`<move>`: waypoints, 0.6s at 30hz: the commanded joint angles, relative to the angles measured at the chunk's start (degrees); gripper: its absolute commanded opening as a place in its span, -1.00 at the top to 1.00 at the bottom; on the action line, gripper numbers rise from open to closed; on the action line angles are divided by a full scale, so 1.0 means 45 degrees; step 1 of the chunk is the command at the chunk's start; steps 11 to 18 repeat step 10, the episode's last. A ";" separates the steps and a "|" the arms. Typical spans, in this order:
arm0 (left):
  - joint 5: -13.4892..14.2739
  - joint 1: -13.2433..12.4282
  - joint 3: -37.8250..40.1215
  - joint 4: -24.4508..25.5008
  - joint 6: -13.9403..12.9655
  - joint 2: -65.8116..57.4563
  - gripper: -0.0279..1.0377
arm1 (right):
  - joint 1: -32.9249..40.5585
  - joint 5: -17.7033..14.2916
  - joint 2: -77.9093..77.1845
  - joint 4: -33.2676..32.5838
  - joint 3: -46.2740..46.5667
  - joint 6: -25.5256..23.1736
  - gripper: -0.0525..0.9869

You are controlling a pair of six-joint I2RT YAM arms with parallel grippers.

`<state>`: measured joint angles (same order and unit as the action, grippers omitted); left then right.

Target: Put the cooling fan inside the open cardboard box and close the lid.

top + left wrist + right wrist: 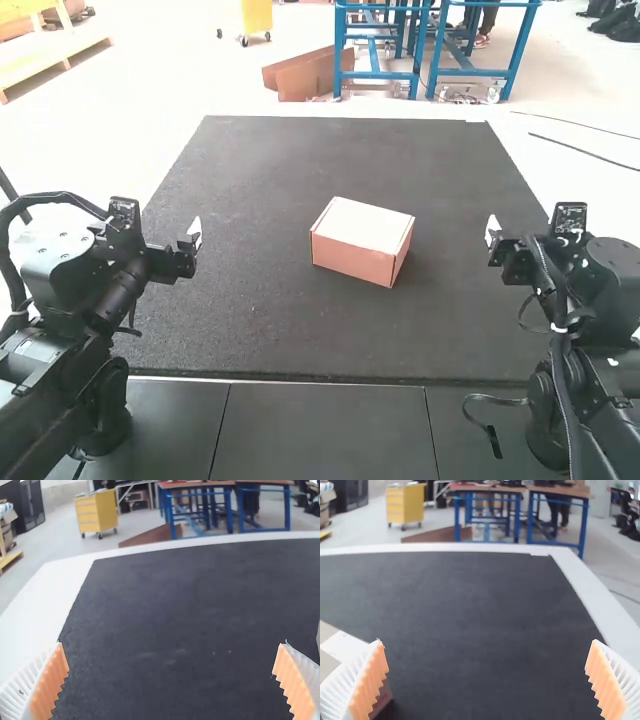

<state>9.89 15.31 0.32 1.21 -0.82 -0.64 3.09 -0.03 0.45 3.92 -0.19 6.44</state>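
- Looking down in the high view: the cardboard box sits mid-frame on the black mat, turned at a slight angle, its lid lying flat and closed.
- Out at middle left hangs the left gripper, over the mat's left part. At middle right the right gripper hangs over its right part. Both are well apart from the box, one on each side.
- Over to the left wrist view: the left gripper's orange pads stand wide apart, with black mat between them.
- Now the right wrist view: its fingers are spread wide too, gripping nothing, and a pale corner of the box shows just beside one finger.
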 commanded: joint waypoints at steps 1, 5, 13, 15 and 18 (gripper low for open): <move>0.0068 -0.0141 -0.0090 -0.0055 0.0065 0.0143 -0.87 | -0.0023 -0.0129 -0.0100 -0.0227 0.0041 -0.0298 -0.85; 0.0068 -0.0141 -0.0090 -0.0055 0.0065 0.0143 -0.87 | 0.0211 -0.0168 -0.0100 -0.0872 0.0041 -0.0239 -0.85; 0.0068 -0.0141 -0.0090 -0.0035 0.0065 0.0163 -0.87 | 0.0153 -0.0149 -0.0119 -0.0930 0.0041 -0.0180 -0.85; 0.0068 -0.0141 -0.0090 -0.0035 0.0065 0.0163 -0.87 | 0.0153 -0.0149 -0.0119 -0.0930 0.0041 -0.0180 -0.85; 0.0068 -0.0141 -0.0090 -0.0035 0.0065 0.0163 -0.87 | 0.0153 -0.0149 -0.0119 -0.0930 0.0041 -0.0180 -0.85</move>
